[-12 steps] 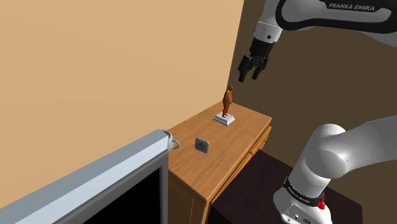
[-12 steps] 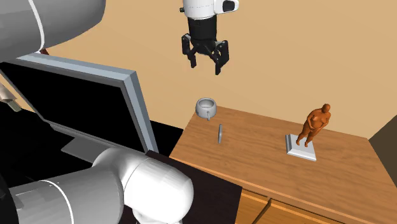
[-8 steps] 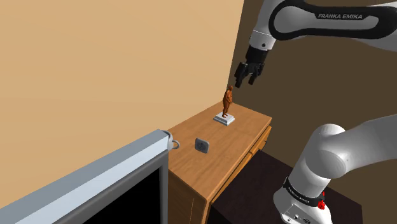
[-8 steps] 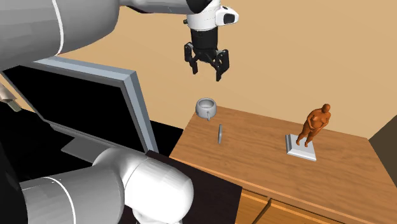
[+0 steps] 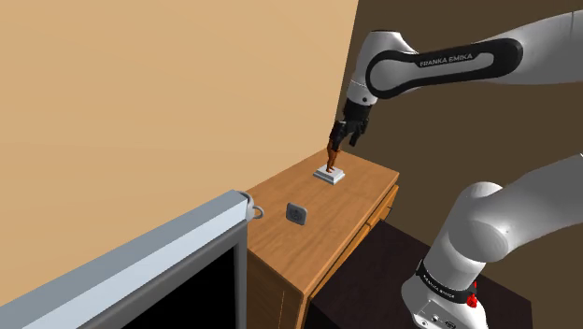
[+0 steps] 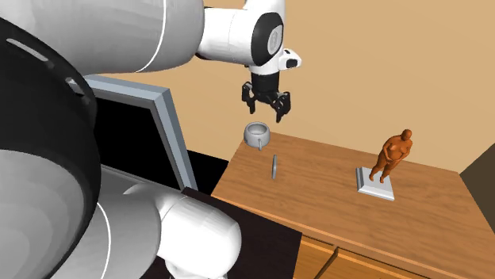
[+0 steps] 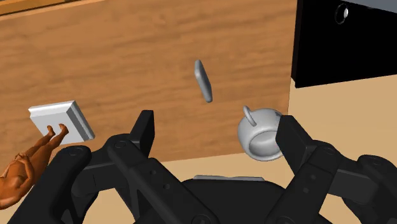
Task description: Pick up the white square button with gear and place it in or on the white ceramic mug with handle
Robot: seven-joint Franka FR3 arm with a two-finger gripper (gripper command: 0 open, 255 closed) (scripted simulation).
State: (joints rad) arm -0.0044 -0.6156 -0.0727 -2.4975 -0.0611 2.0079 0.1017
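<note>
While the gripper (image 6: 267, 101) hangs in the air above the cabinet (image 6: 333, 206), its jaws stand apart and hold nothing. The wrist view confirms this: the gripper (image 7: 216, 127) looks down on the button standing on the wood between its open fingers.

Step in hand, as judged: the approach to the pick; nothing is grasped yet. The next move calls for a descent onto the button (image 6: 274, 166), with the fingers brought to either side of it before they close.

The button (image 7: 203, 81) stands on edge on the cabinet top, near the end by the monitor (image 5: 140, 271) and apart from the mug (image 6: 256, 134). From above it reads as a thin strip whose long axis runs from the wall-side edge toward the front edge. Its flat faces point along the cabinet's length, and the shoulder view shows one face of the button (image 5: 296, 213). The finger line lies roughly across its thin side, so little turning seems needed.

The mug (image 7: 261, 132) sits upright at the wall-side corner of that end. A figurine (image 6: 393, 157) stands toward the opposite end, well apart.
</note>
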